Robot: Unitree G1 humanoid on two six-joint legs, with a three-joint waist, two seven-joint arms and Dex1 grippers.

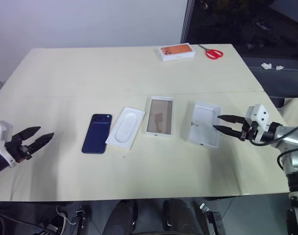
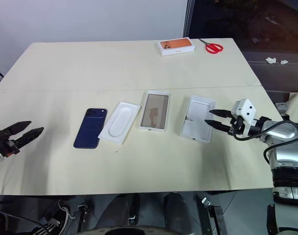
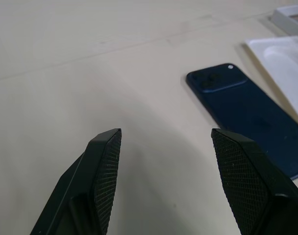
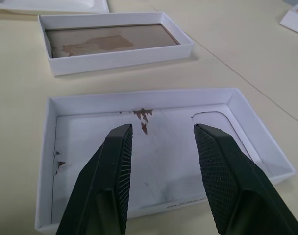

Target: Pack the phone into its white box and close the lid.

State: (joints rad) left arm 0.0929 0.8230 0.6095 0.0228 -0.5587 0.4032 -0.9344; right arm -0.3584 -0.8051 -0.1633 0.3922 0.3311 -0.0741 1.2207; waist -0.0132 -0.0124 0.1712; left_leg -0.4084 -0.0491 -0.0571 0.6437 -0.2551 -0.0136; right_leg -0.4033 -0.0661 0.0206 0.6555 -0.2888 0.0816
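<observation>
Black fingers of my left tool (image 1: 38, 135) stand spread with nothing between them, low over the bare cream desk (image 1: 90, 68) near its left edge. Ahead of that tool and off to its right lies the phone (image 1: 96, 133), flat on the desk with its back up and the camera cluster at the far corner; in the left wrist view I see it just past the right fingertip (image 3: 237, 161), not touching. Beyond the phone, further right from the tool, sits the white insert (image 1: 125, 127) with its oval recess, just beside the phone. Next in the row is the white box (image 1: 160, 116), open side up, its tan floor showing, roughly midway between my two tools.

My right tool (image 1: 219, 123) is moderately open and holding nothing, its tips hanging over the near right edge of the lid (image 1: 204, 123). The lid lies inside up, plain white, directly under and ahead of that tool; in the right wrist view both fingers (image 4: 114, 171) frame its interior.

Far beyond the right tool, at the back of the desk, I see the orange-topped box (image 1: 177, 51) and, just to its right, red-handled scissors (image 1: 212, 53).
</observation>
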